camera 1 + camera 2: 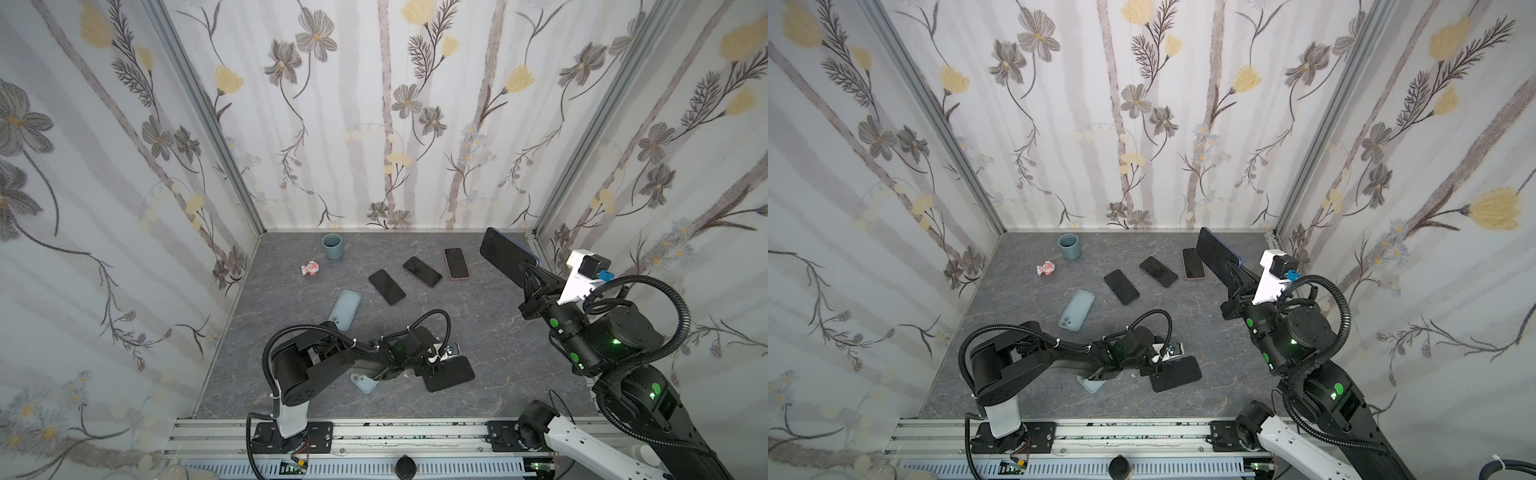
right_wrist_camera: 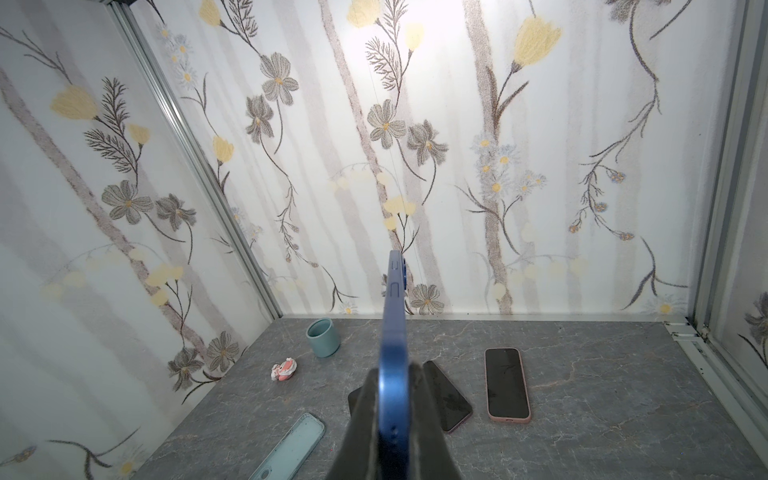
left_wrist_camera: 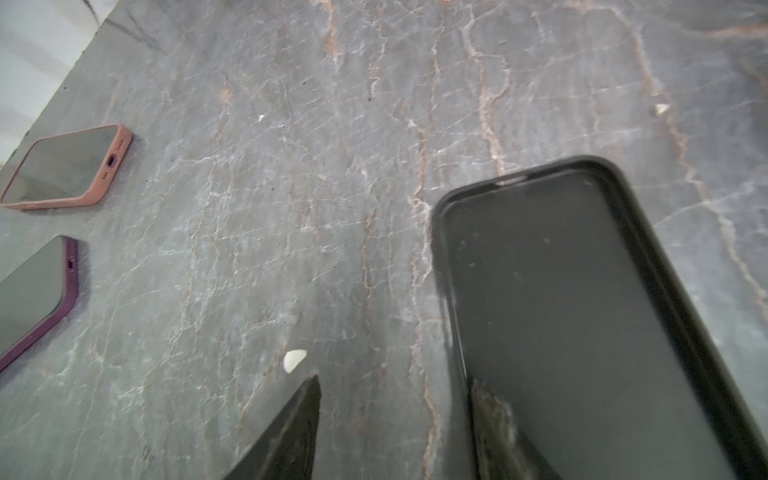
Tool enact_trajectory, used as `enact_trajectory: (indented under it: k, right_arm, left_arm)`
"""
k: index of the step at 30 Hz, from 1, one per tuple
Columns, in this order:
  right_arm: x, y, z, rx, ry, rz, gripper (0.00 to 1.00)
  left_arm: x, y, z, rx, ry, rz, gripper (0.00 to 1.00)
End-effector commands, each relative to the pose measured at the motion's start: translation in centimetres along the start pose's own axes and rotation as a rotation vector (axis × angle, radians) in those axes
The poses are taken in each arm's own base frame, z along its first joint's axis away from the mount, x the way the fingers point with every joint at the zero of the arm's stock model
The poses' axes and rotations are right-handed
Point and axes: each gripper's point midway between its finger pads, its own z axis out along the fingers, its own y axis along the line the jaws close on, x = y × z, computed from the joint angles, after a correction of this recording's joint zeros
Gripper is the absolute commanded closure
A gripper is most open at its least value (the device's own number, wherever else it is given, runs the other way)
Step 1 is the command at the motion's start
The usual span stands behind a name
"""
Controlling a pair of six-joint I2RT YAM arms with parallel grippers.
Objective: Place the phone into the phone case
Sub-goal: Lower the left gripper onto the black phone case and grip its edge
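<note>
The right pincer (image 2: pixel 395 369) is clamped tight on one end of the slim blue smartphone (image 2: pixel 394 307) and holds it up edge-on, well above the grey marbled desk (image 3: pixel 291 208). The left pincer (image 3: pixel 397 380) is down low with its jaws apart. One finger (image 3: pixel 494 419) sits inside the empty matte black phone case (image 3: pixel 582 311), the other just outside its long wall. The case lies flat on the desk, well apart from the phone.
</note>
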Motion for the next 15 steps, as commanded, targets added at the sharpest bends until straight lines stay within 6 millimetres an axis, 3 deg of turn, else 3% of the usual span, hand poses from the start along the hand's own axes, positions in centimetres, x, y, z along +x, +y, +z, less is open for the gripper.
enact_trajectory:
  k: [1, 8, 15]
  right_arm:
    - [-1.3, 0.0, 0.2, 0.008, -0.054, 0.017, 1.00]
    - [-1.5, 0.5, 0.4, -0.012, -0.057, 0.019, 1.00]
    - [-0.5, 0.8, 1.1, -0.018, -0.029, 0.018, 1.00]
  left_arm:
    - [1.6, 1.6, 0.2, -0.054, 0.048, -0.034, 0.44]
    - [2.8, 4.7, 0.8, -0.097, 0.060, -0.045, 0.48]
    - [2.7, 6.7, 1.5, -0.112, 0.065, 0.007, 0.47]
